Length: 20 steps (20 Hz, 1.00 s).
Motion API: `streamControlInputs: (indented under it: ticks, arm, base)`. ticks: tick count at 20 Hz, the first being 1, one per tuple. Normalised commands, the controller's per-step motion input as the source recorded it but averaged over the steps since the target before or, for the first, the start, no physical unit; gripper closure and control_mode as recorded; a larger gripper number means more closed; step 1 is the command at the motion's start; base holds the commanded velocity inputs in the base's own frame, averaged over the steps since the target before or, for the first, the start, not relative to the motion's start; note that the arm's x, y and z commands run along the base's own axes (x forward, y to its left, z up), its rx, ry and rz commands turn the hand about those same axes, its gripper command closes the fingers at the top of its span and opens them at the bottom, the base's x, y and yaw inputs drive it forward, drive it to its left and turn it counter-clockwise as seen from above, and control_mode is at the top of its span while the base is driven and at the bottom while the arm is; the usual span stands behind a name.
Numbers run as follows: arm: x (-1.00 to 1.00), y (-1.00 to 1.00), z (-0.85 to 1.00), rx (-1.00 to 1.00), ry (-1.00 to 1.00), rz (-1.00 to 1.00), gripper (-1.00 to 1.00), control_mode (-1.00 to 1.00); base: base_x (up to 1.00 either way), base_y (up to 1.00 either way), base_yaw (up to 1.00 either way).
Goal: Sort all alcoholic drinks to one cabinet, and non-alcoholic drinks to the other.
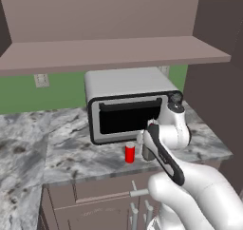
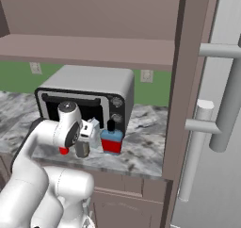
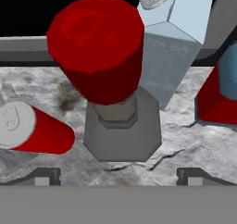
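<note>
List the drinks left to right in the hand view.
Red can → grey bottle with red cap → pale-blue container → red bottle with blue top.

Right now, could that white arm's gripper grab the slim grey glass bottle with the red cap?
Probably yes: the open gripper hangs right above the grey bottle, nothing between them.
</note>
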Motion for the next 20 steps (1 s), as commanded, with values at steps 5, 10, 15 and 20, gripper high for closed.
streamControlInputs:
  ticks: [5,10,15,20]
  arm:
    - [0.20,0.00,-0.04,0.00,-0.02,0.00,-1.00,-1.00]
    - [0.12,0.00,-0.08,0.00,-0.03,0.00,-1.00,-1.00]
    - [0.09,0.00,-0.15,0.00,-0.05,0.00,-1.00,-1.00]
    - [0.01,0.00,-0.15,-0.02,-0.08,0.00,-1.00,-1.00]
  base:
    - [0.00,0.00,0.00]
    - [0.00,0.00,0.00]
    - [0.00,0.00,0.00]
    - [0.00,0.00,0.00]
